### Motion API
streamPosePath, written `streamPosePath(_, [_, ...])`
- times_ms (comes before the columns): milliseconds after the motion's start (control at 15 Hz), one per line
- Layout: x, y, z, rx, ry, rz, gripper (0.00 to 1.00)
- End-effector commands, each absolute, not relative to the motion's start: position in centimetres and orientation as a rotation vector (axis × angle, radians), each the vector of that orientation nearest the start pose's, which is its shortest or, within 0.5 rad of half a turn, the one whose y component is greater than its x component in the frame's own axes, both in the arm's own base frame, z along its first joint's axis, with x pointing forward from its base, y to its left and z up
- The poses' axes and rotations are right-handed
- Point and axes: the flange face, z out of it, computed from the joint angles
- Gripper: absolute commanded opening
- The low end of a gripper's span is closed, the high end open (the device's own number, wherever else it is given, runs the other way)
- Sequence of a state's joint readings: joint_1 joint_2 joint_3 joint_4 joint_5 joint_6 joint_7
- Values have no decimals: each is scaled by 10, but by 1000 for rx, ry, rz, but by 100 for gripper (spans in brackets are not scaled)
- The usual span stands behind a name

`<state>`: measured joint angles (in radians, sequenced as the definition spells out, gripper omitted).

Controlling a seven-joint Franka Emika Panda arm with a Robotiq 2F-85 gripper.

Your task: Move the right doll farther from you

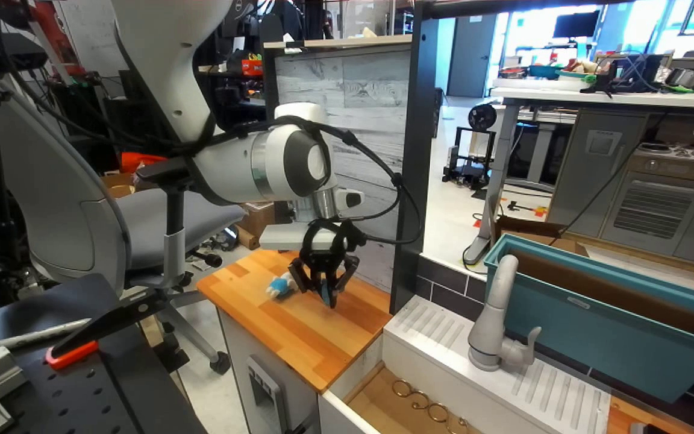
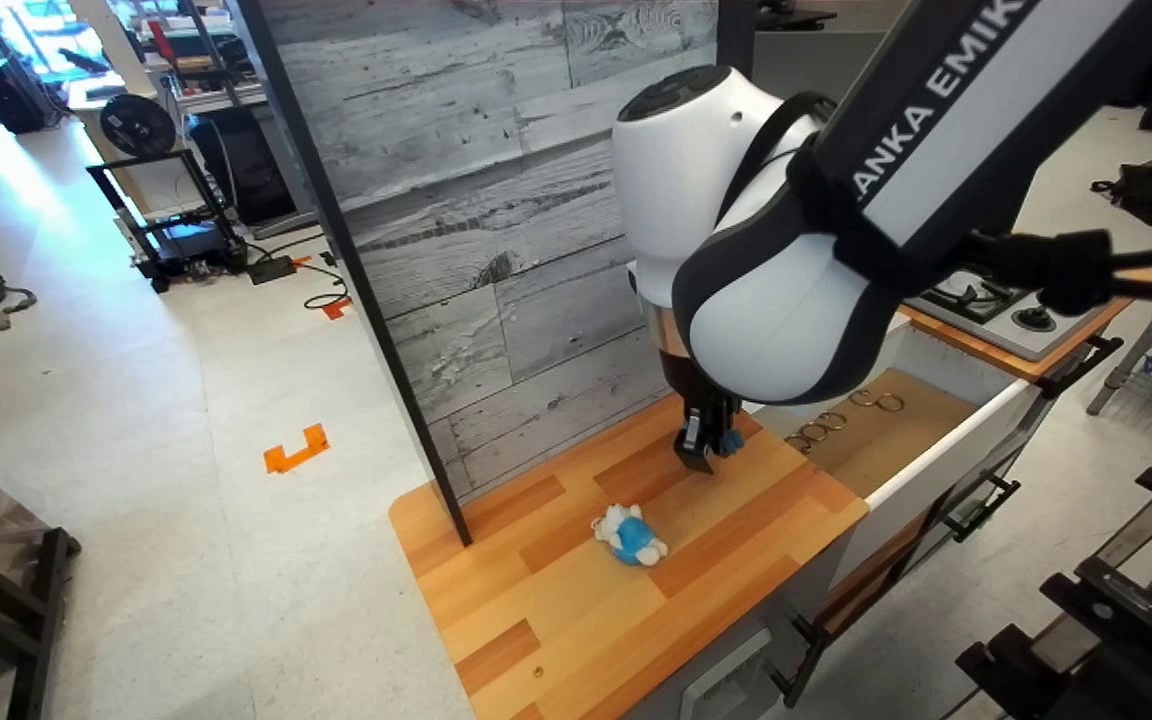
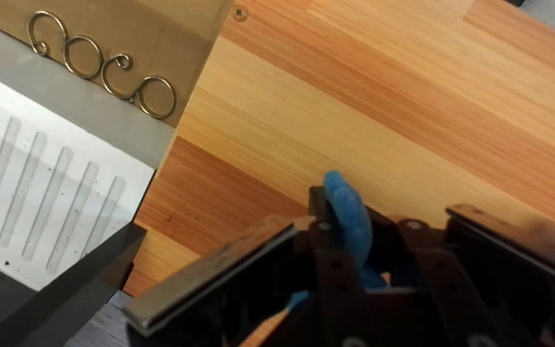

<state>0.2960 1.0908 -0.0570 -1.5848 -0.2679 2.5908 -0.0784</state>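
In an exterior view, points the gripper (image 1: pixel 326 295) down over the wooden counter (image 1: pixel 299 343), pinched around the blue doll (image 1: pixel 325 292). Hard to say whether touching the counter or just above. Shows the gray tap (image 1: pixel 494 319) between three and four o'clock from the doll, and the big teal tub (image 1: pixel 594 325) behind the tap.

In an exterior view, shows a bit of the blue doll poking out beside the black fingers (image 2: pixel 693 455). Has a white-and-blue toy (image 2: pixel 631 540) lying on the counter near the gripper, between seven and eight o'clock. Shows a wall of gray boards (image 2: pixel 496 250) between ten and eleven o'clock, and the sink (image 2: pixel 896 440) at three.

In the wrist view, holds the blue doll between the black fingers, with one end sticking out toward eleven o'clock. Shows curly gold wires (image 3: pixel 101 70) in the sink at ten o'clock, and a white grooved board (image 3: pixel 39 183) at nine.
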Motion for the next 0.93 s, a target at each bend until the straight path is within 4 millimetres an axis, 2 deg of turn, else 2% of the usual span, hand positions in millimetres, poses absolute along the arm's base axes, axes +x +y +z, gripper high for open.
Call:
streamPosePath(0, [639, 149, -25, -3146, -1003, 168, 2])
streamPosePath(133, [644, 145, -29, -3141, -1007, 171, 2])
streamPosePath(200, [647, 142, -31, -3142, -1005, 174, 5])
streamPosePath(267, [649, 140, -34, -3143, -1001, 186, 32])
streamPosePath(333, [651, 139, -36, -3139, -1000, 194, 32])
streamPosePath(533, [654, 140, -38, -3154, -1024, 208, 54])
streamPosePath(867, [649, 148, -21, -3162, -1071, 170, 91])
